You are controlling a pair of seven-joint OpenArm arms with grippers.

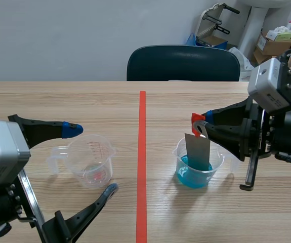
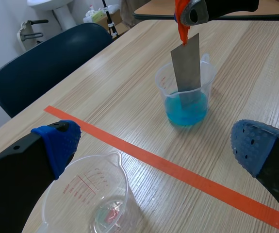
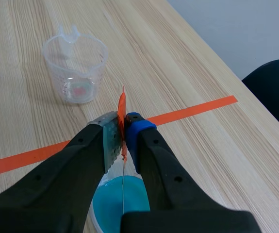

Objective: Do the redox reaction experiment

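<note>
Grey metal strip (image 1: pixel 198 151) upright, lower end in blue liquid (image 1: pixel 193 178) of clear cup (image 1: pixel 219 163), other measuring cup (image 1: pixel 91 161) upright, well apart

Bright, even indoor light, soft faint shadows — diffuse, from overhead

A dark blue chair (image 1: pixel 183 63) stands behind the wooden table (image 1: pixel 59 101), cardboard boxes (image 1: pixel 274 46) beyond

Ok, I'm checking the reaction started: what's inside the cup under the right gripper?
Blue liquid at the bottom of the cup, and a grey metal strip, held by the right gripper, dipping into it. The strip's submerged tip shows only dimly through the liquid.
</note>
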